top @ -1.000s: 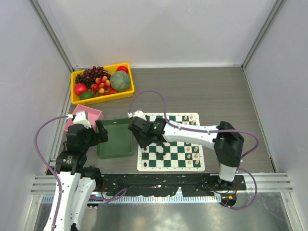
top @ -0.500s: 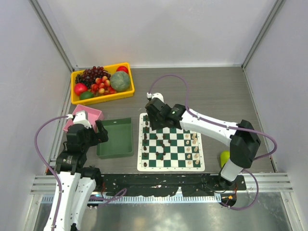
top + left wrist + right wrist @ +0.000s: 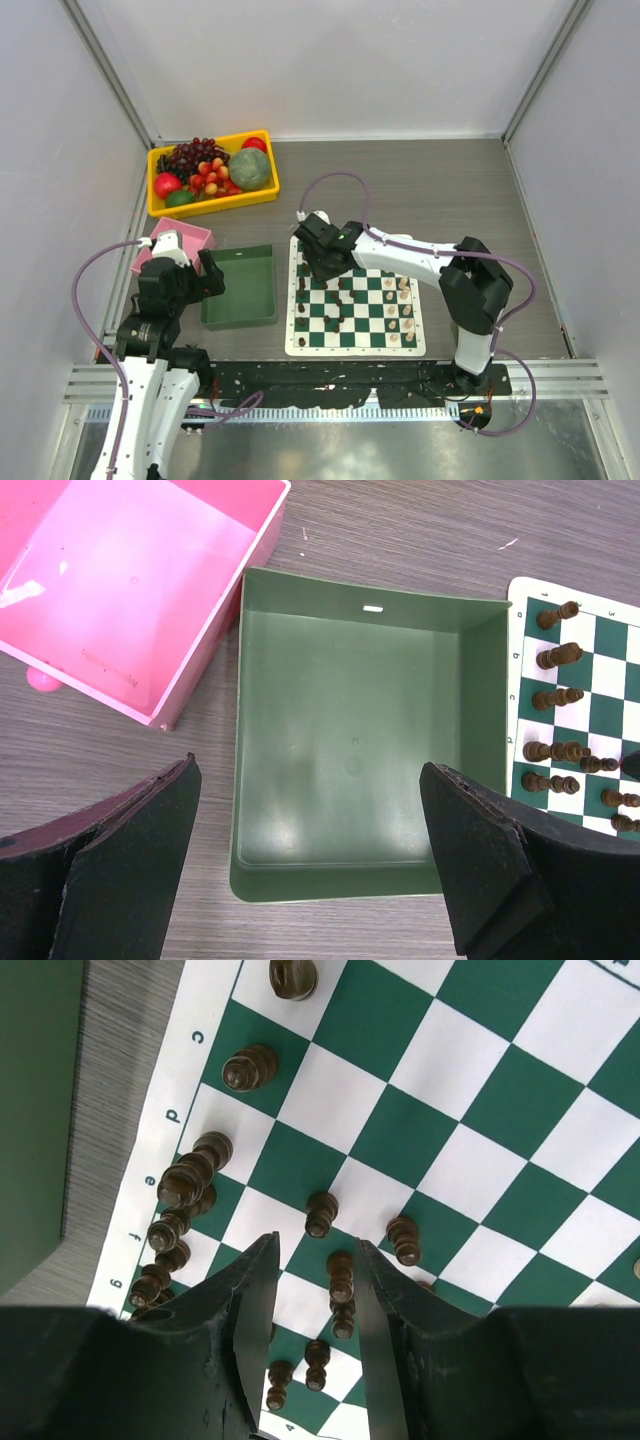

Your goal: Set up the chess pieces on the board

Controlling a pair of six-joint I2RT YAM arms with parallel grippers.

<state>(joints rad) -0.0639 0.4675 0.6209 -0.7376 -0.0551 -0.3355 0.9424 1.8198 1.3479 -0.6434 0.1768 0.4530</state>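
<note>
LEFT: left gripper jaws wide apart, holding nothing, above green tray | RIGHT: right gripper jaws part open, clamping nothing, over dark chess pieces | BOARD: board flat on table, just beside tray | PIECES: dark on board's left columns, cream chess pieces along right columns

A dark grey wood-grain table is carrying four things. A yellow bin is sitting at its far left corner. A pink box is resting nearer on the left, with a green tray lying just beside it. The green-and-white checked board is lying flat just right of that tray.
</note>
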